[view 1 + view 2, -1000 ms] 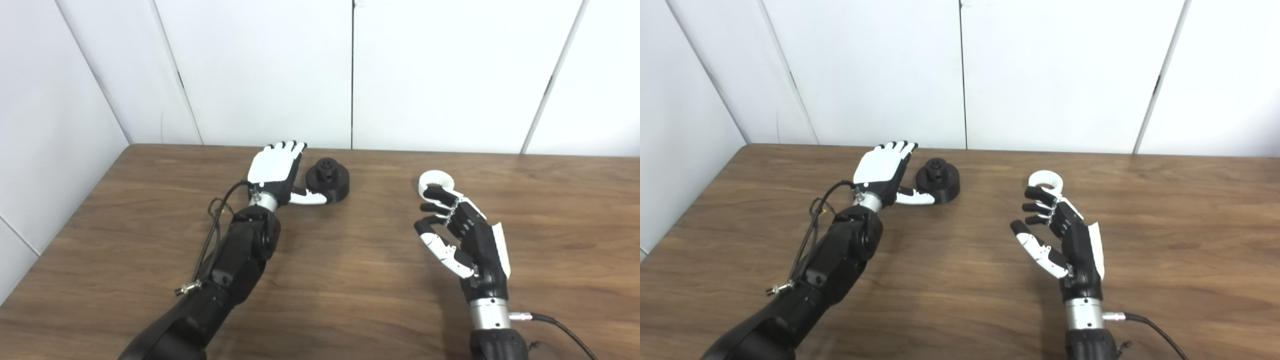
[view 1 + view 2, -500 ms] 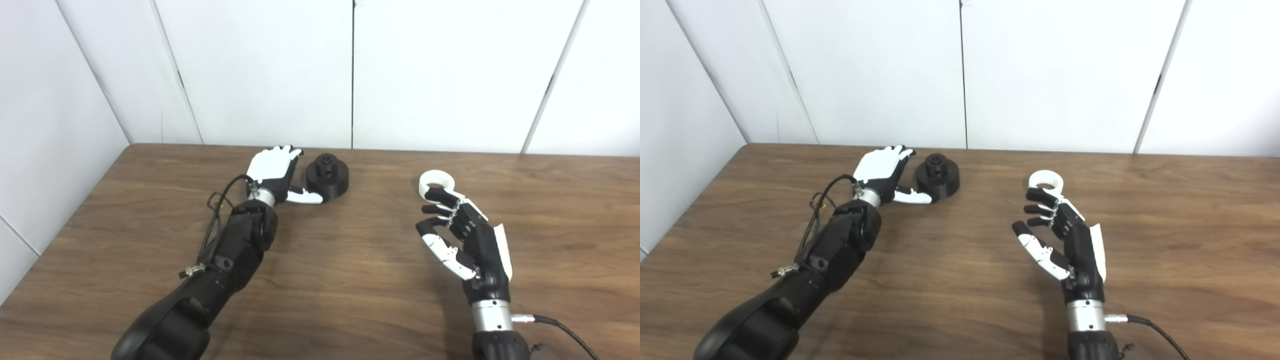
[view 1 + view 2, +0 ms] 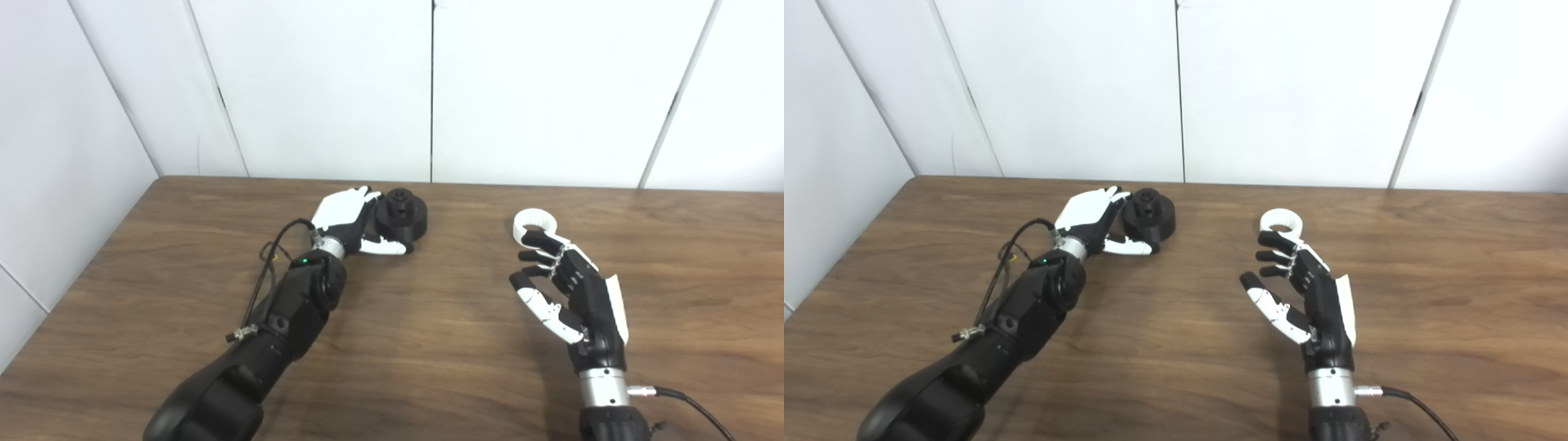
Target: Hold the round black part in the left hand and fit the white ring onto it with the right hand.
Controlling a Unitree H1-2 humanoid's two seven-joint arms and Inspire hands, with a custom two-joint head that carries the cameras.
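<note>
Left hand [image 3: 344, 214] open beside black part [image 3: 401, 215], right hand [image 3: 569, 294] part shut near white ring [image 3: 530, 222].

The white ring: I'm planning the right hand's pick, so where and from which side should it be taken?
Probably by the rim: the white ring lies flat on the table, its hole facing up. The right hand sits part shut just on its near side, so come from there, one of the fingers in the hole.

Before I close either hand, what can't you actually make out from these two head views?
- Left hand on the black part: fingers are beside it in both views, so contact is unclear.
- White ring: right hand fingertips overlap its near edge; touching or hovering, unclear.
- Black part's centre hub: too small for detail.
</note>
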